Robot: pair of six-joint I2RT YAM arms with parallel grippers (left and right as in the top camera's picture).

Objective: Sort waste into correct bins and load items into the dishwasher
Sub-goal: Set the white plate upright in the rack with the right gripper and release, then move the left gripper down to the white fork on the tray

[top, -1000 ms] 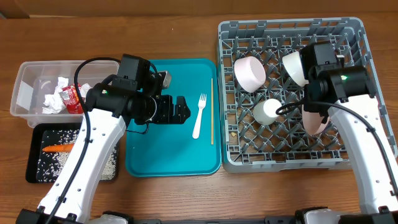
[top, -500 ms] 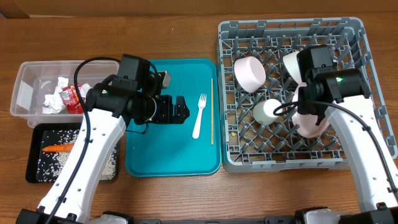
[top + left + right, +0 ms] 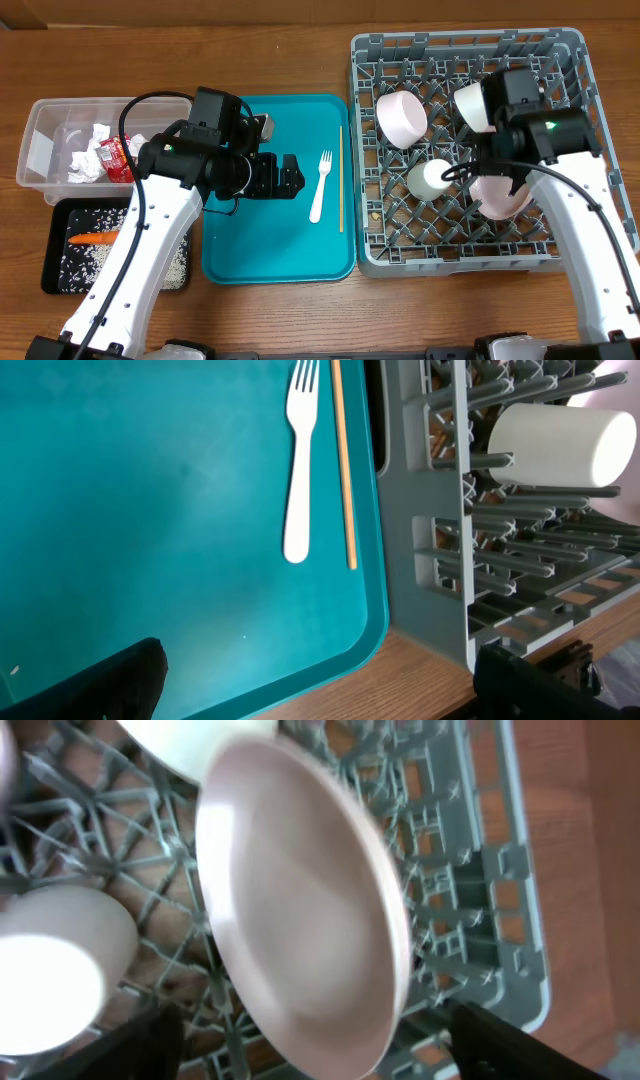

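The pale pink plate [image 3: 300, 910] was seen tilted among the pegs of the grey dish rack [image 3: 450, 265]. The right pincer [image 3: 320, 1055] was spread wide to either side of it. The left pincer [image 3: 315, 695] was held wide and empty over the teal tray [image 3: 150, 510], where the white fork [image 3: 298, 460] and the chopstick [image 3: 342, 460] were laid side by side.

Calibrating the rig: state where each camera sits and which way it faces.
Overhead: fixed above the table, looking straight down; the left arm and right arm show, with the teal plastic tray and square grey dish rack.
Left wrist: low over the tray, facing down at it; dark fingertips at the bottom corners.
Right wrist: above the rack, facing the round pale pink plate; its fingertips likewise.
Shared: left wrist and overhead both show the white plastic fork.
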